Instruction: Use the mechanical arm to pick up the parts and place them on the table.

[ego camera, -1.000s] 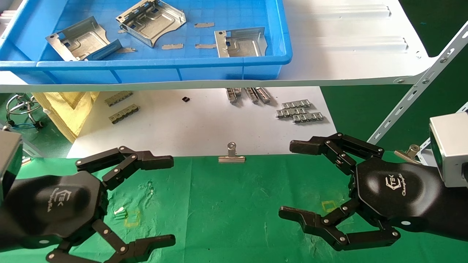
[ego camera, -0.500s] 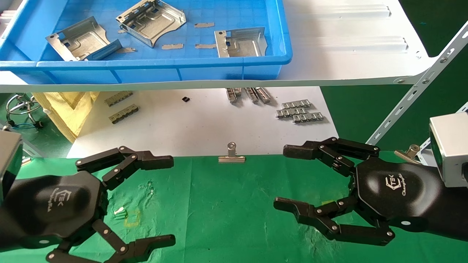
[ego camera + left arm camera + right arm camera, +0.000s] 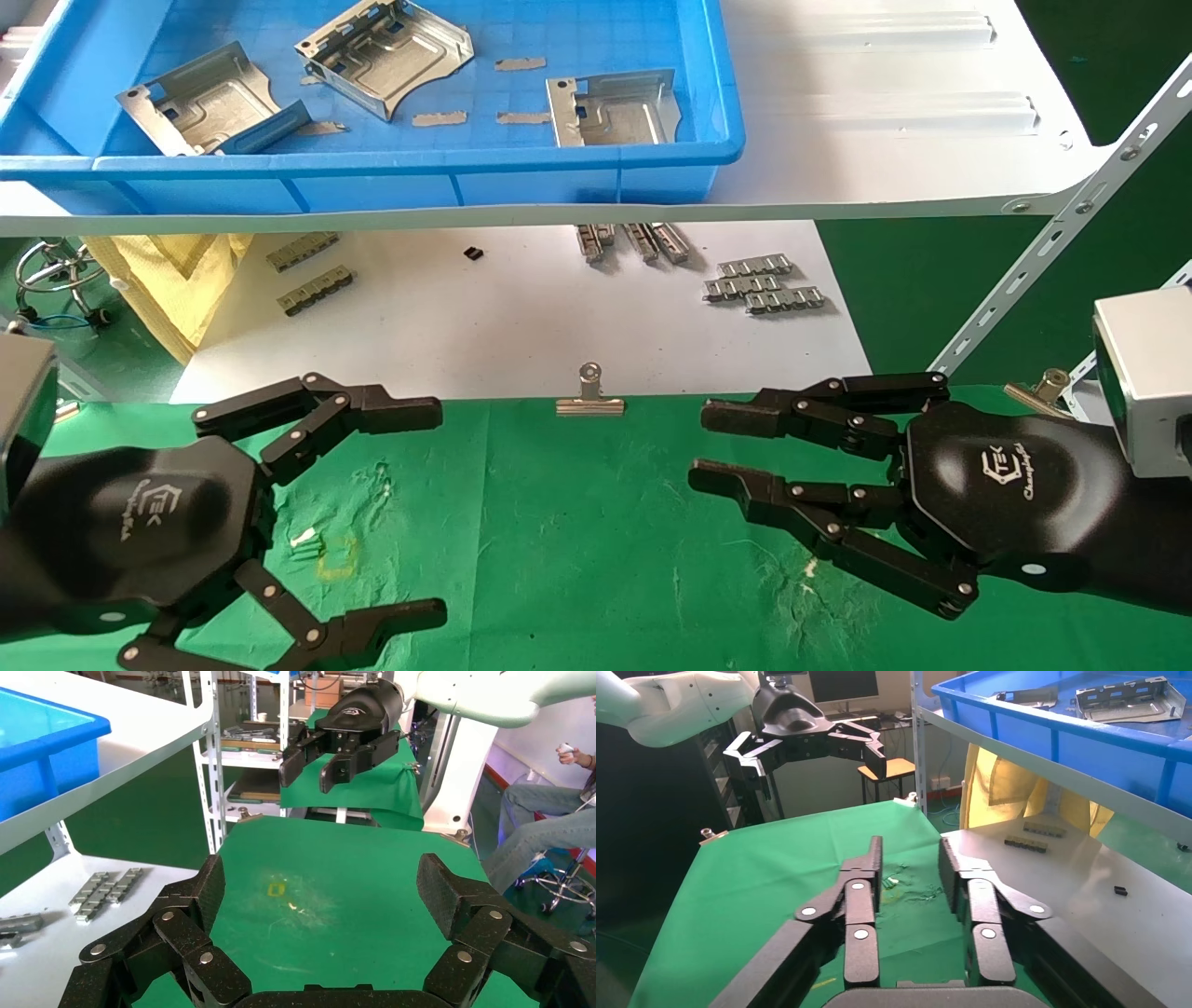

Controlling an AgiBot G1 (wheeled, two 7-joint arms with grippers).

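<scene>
Three silver parts [image 3: 209, 98] [image 3: 386, 51] [image 3: 615, 107] lie in a blue tray [image 3: 372, 166] on the white shelf, far beyond both hands. My left gripper [image 3: 436, 513] hovers wide open and empty over the left of the green table [image 3: 577, 531]. My right gripper [image 3: 703, 445] hovers over the table's right side, its fingers drawn close with a gap between them, holding nothing. The right wrist view shows that gap [image 3: 910, 850] over bare cloth, and two parts [image 3: 1130, 699] in the tray. The left wrist view shows open fingers [image 3: 323, 888] over cloth.
The white shelf [image 3: 885, 121] overhangs a white sheet [image 3: 521, 317] with grey ridged strips [image 3: 764, 284]. A silver binder clip [image 3: 589, 396] sits at the cloth's far edge. A slanted shelf strut [image 3: 1052, 242] stands at the right. Yellow cloth [image 3: 177, 270] hangs at the left.
My right gripper's fingers have drawn together from wide open to a narrow gap, with nothing between them. The left arm and the parts have not moved.
</scene>
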